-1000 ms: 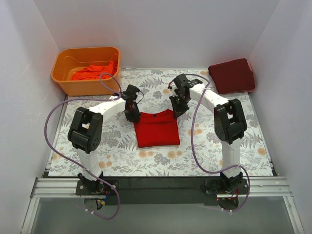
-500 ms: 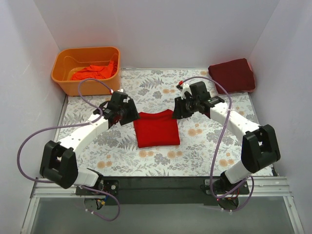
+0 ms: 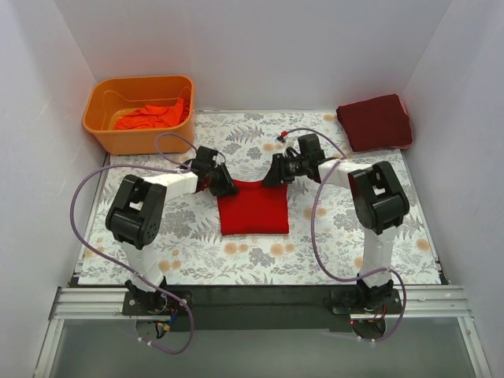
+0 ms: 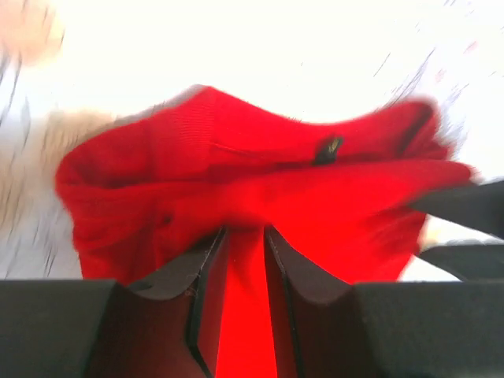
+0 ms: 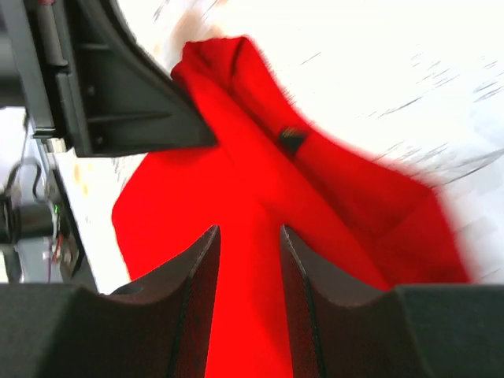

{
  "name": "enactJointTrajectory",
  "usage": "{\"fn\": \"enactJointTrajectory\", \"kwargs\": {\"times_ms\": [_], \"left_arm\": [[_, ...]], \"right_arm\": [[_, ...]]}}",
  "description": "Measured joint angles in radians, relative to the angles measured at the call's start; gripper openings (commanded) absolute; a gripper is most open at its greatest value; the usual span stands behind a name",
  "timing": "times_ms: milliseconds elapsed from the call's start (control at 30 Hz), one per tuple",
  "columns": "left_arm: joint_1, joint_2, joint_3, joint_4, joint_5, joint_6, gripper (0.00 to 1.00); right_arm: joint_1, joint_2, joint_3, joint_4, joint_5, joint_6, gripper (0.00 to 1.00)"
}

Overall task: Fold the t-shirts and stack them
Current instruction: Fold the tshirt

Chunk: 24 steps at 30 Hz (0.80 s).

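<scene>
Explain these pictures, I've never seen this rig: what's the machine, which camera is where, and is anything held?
Two robot arms are bolted at the table's near edge. The wide picture looks down from behind them; the two close-ups come from a camera on each wrist, fingers at the bottom. On the table lie a folded bright red t-shirt in the middle, a folded maroon t-shirt far right, and an orange tub far left holding orange-red t-shirts. The left gripper and right gripper sit at the red shirt's far corners. Red cloth shows between each pair of fingers; whether it is clamped is unclear.
</scene>
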Motion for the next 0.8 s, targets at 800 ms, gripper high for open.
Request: {"fn": "enactJointTrajectory", "kwargs": {"times_ms": [800], "left_arm": [[0.102, -0.118, 0.017, 0.073, 0.182, -0.108, 0.42]], "right_arm": [[-0.108, -0.13, -0.143, 0.281, -0.137, 0.327, 0.44]]}}
